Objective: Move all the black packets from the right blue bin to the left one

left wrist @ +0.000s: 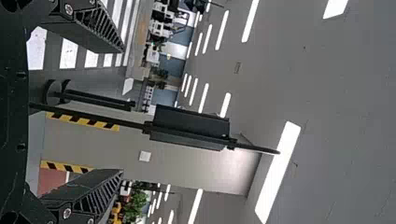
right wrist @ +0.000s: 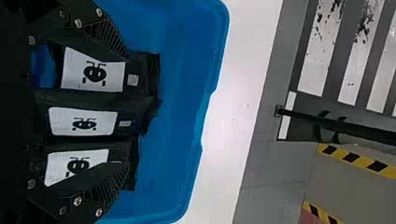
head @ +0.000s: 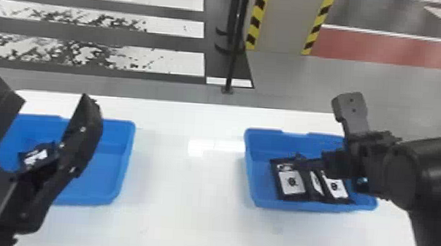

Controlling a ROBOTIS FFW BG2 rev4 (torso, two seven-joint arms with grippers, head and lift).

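Observation:
In the head view my left gripper [head: 49, 121] is open above the left blue bin [head: 112, 172], where a black packet with a white label [head: 37, 156] shows between its fingers. The left wrist view also has this gripper [left wrist: 122, 111] with nothing between its spread fingers. My right gripper [head: 338, 162] is over the right blue bin [head: 261, 163]. In that bin, black packets [head: 292, 183] with white labels lie in a row. From the right wrist, the gripper [right wrist: 125, 112] stands open across three packets [right wrist: 84, 121]; its fingers partly cover the outer two.
Both bins stand on a white table [head: 191, 174], with a wide stretch of tabletop between them. Beyond its far edge are a thin black post [head: 230, 70], a column with yellow-black striped edges [head: 280, 22] and a striped floor.

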